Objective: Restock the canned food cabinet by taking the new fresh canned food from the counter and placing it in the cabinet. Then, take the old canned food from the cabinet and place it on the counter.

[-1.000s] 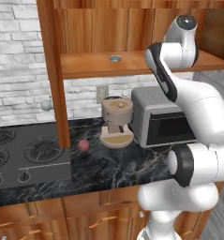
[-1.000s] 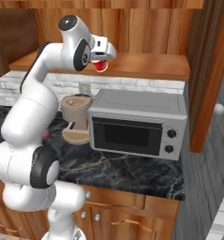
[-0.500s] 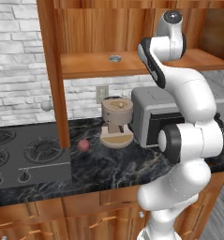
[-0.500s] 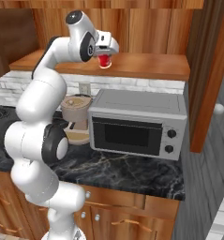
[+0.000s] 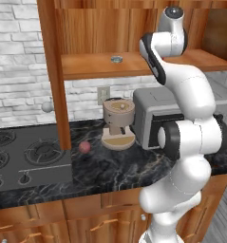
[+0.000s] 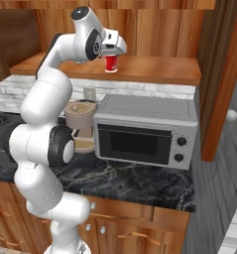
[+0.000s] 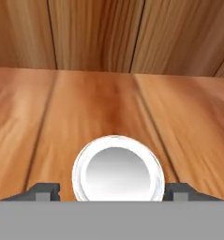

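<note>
There are two tins in all: one upright red can with a white rim (image 6: 110,63) and one low flat silver-grey tin (image 5: 117,59) (both up on the wooden shelf). Down on the black marble counter (image 5: 115,171) I count one dull red ball (image 5: 84,147), one tan coffee machine (image 5: 118,123) and one grey microwave oven (image 6: 147,131).

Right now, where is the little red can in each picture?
Left base view: I cannot make the red can out; the arm is in front of the shelf.
Right base view: the red can is upper middle, in the gripper over the shelf.
Hand view: bottom middle, seen from above as a white-rimmed circle.
Shared landmark: the wooden shelf.
</note>
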